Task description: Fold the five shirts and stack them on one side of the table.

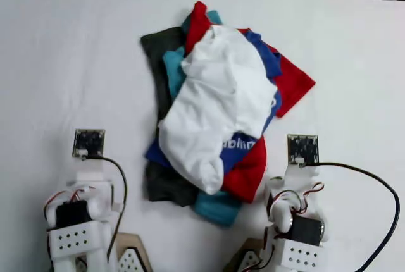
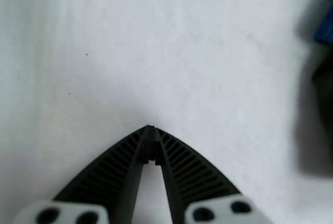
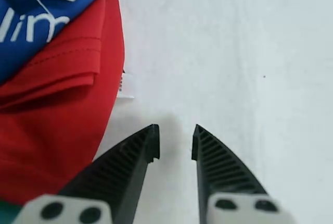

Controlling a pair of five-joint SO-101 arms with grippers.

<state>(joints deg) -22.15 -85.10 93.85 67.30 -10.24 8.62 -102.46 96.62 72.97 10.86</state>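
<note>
White table (image 1: pixel 63 63) bears five shirts (image 1: pixel 218 101) heaped together, unfolded

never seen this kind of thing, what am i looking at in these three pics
A left arm and right arm, small robots, sit at a white table. One picture looks down from above; the other two come from a camera on each wrist, so the black prongs are gripper fingers. Heaped mid-table: a white shirt on top, over a blue shirt, red shirt, teal shirt and dark shirt. The left gripper is shut over bare table; the right gripper is slightly open beside the red shirt. Nothing is held.
</note>
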